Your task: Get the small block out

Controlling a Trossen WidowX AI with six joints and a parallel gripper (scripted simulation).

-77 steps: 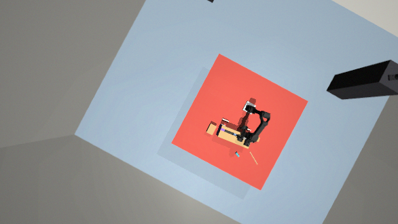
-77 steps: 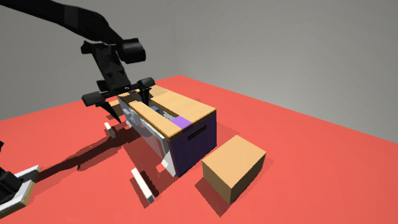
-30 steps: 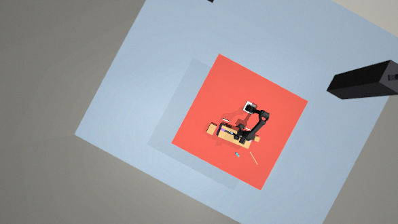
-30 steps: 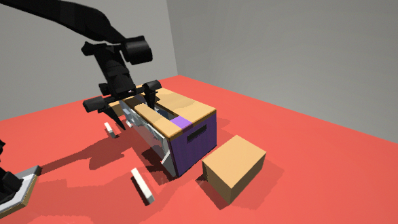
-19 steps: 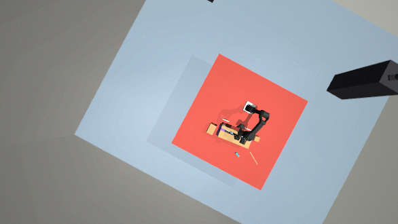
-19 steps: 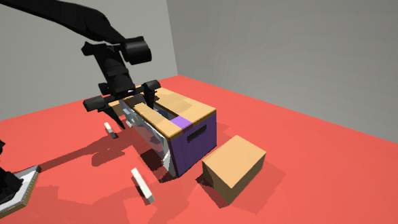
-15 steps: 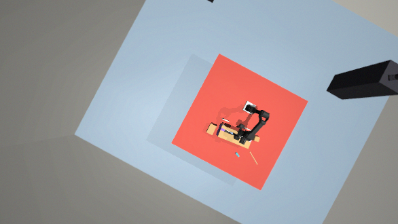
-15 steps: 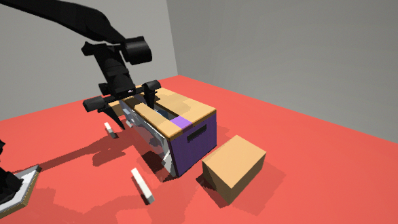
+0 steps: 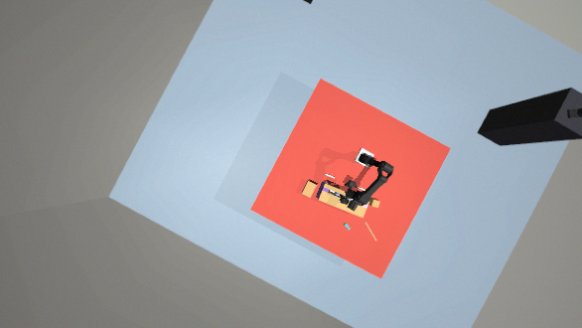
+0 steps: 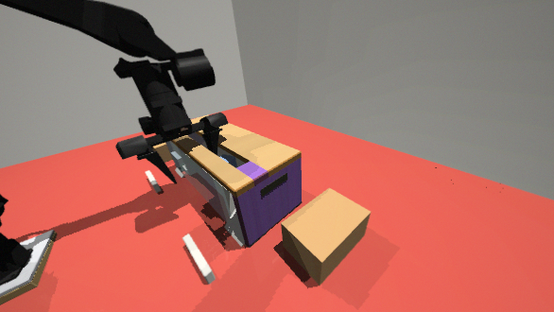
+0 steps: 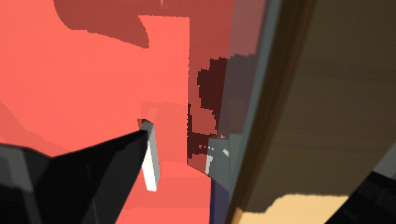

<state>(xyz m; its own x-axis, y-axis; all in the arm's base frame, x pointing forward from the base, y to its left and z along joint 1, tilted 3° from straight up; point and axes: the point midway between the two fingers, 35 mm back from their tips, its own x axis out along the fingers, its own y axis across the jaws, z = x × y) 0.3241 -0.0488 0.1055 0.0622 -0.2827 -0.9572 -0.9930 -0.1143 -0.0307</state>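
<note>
The box (image 9: 330, 200) (image 10: 269, 208) (image 11: 320, 100) has a tan slotted top, a purple end with a dark slit, and a clear front (image 10: 208, 190). My gripper (image 10: 194, 167) (image 11: 226, 146) is open and empty. In the exterior view one finger hangs outside, before the clear front; the other points down at the top slot, its tip partly hidden. I cannot make out the small block on the shelf; a bluish patch (image 10: 227, 159) shows inside the slot, too unclear to name. A small cyan piece (image 9: 347, 226) lies on the table behind the box.
A tan block (image 9: 309, 188) (image 10: 326, 227) stands off the purple end; another tan piece (image 9: 375, 203) is at the far end. Two white bars lie before the front, one nearer (image 10: 199, 259) and one farther (image 10: 153, 182). A thin tan stick (image 9: 370, 232) lies behind the box.
</note>
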